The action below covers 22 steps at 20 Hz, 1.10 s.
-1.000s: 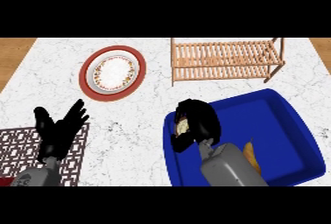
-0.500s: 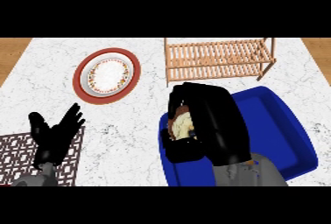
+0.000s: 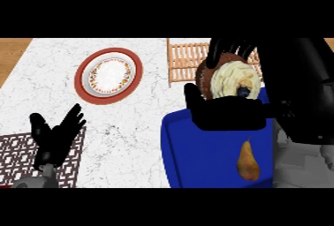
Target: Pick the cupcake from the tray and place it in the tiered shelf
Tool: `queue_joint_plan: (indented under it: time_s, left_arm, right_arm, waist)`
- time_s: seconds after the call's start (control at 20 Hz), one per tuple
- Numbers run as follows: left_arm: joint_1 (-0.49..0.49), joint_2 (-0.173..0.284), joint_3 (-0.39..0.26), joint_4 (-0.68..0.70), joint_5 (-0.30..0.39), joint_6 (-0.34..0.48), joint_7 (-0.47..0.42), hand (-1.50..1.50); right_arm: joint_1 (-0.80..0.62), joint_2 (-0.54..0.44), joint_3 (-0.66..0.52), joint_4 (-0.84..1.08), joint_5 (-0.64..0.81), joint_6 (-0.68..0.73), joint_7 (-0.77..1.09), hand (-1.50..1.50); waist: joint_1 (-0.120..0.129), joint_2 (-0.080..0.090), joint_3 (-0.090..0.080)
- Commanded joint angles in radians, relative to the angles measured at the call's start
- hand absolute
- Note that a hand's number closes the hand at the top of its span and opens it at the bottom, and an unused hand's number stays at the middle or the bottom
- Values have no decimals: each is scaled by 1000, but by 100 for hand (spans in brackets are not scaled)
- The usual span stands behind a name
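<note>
**A:** What is differing from half a second ago?

**B:** The right hand (image 3: 228,115) is now holding the cupcake (image 3: 233,80) lifted clear of the blue tray (image 3: 195,150); earlier it was curled low over the tray's far-left corner. The hand is also closer in, so it and the cupcake are filling much more of the view.

**A:** How is that hand standing?

**B:** Its black fingers and thumb are curling round the cupcake, pale swirled frosting and a dark topping showing between them. The cupcake is sitting in the hand, above the tray's far edge and in front of the shelf.

**A:** And nearest, below the hand?

**B:** A glossy tray with a raised rounded rim; a brown pear (image 3: 246,161), smooth and tapering, is lying in it just below the hand.

**A:** Beyond the hand?

**B:** The tiered shelf (image 3: 186,62), slatted pale wood, is lying partly hidden behind the cupcake.

**A:** To its left?

**B:** The left hand (image 3: 55,137) is resting open, fingers spread, above a dark lattice mat (image 3: 16,159) on the white marbled counter (image 3: 130,128). Farther off, a round red-rimmed patterned plate (image 3: 109,75).
</note>
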Motion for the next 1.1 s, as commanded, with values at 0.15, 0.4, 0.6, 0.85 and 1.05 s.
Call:
queue_joint_plan:
  time_s: [0.15,0.4,0.6,0.85,1.05]
  left_arm:
    - [40,-30,-17,8,-21,4,-19,0]
    - [21,-30,-18,-1,-33,10,18,0]
    - [25,-41,-15,-7,-36,5,4,0]
    - [-41,-37,-2,11,-37,11,62,0]
    - [-17,-40,4,11,-35,-3,48,0]
  right_arm:
    - [-255,-110,-256,184,-95,92,69,150]
    - [-369,-210,-347,366,-131,98,-9,150]
    - [-376,-254,-344,545,-94,31,-169,150]
    - [-398,-300,-344,705,-116,63,-282,150]
    - [-436,-327,-321,859,-76,17,-414,150]
  waist:
    - [9,5,-4]
    - [10,6,-4]
    - [17,10,-4]
    - [12,10,-3]
    - [22,13,-4]
